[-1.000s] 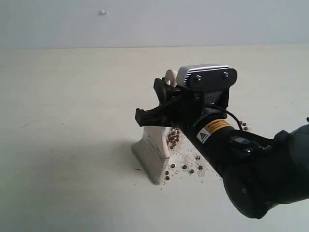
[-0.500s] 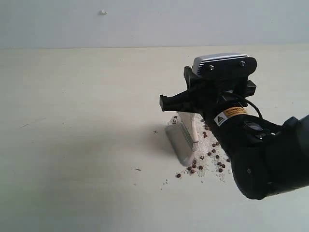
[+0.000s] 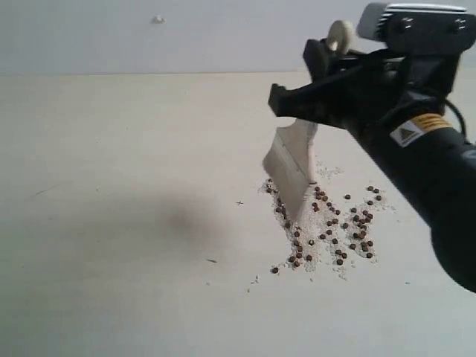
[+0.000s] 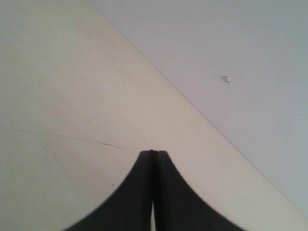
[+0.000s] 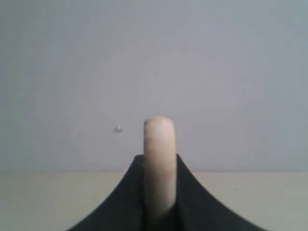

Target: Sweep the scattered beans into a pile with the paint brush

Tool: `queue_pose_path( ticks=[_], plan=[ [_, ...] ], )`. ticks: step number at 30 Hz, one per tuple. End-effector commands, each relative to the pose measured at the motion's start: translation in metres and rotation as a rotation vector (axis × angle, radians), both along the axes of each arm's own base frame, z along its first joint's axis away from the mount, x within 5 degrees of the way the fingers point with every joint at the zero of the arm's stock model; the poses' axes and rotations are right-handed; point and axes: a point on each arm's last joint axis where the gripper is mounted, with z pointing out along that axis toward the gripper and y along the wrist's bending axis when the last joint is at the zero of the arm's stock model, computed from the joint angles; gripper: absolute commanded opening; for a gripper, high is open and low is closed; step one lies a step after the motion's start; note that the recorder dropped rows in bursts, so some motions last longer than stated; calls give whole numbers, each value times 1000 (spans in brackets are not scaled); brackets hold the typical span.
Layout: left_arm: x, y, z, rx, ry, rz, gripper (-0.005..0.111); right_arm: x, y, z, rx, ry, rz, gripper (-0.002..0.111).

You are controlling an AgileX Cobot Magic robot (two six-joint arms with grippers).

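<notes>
The right hand (image 3: pixel 311 94) is clamped on the paint brush (image 3: pixel 291 168), which hangs tilted, bristles down, at the left edge of the beans (image 3: pixel 336 223) on the counter (image 3: pixel 111 223). The left hand (image 4: pixel 153 161) is pressed together, empty.

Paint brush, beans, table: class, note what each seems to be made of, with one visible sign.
Paint brush: smooth cream handle, either plastic or painted wood, cannot tell which; the whitish flat head looks like bristles.
Beans: small, round, dull reddish-brown, likely dried seeds.
Table: pale, matte, faintly scratched; perhaps laminate or painted board.
</notes>
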Motion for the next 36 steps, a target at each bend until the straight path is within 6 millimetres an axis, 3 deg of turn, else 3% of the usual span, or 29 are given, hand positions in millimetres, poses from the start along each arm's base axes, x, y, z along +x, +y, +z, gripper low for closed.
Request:
queue_pose_path(
  ticks=[1, 7, 14, 18, 22, 28, 31, 36],
  plan=[
    [-1, 0, 0, 1, -4, -3, 0, -19, -42, 8, 3, -35, -197, 0],
    [-1, 0, 0, 1, -4, -3, 0, -30, -74, -3, -143, -26, -418, 0],
    [-1, 0, 0, 1, -4, -3, 0, -23, -73, -23, -334, 25, -472, 0],
    [-1, 0, 0, 1, -4, -3, 0, -8, -76, -42, -456, 49, -473, 0],
    [-1, 0, 0, 1, -4, -3, 0, 2, -83, -55, -377, 82, -486, 0],
    [-1, 0, 0, 1, -4, -3, 0, 17, -65, -79, -288, 131, -406, 0],
    [-1, 0, 0, 1, -4, -3, 0, 21, -55, -91, -155, 163, -333, 0],
    [-1, 0, 0, 1, -4, -3, 0, 29, -46, -91, -5, 167, -300, 0]
  ],
)
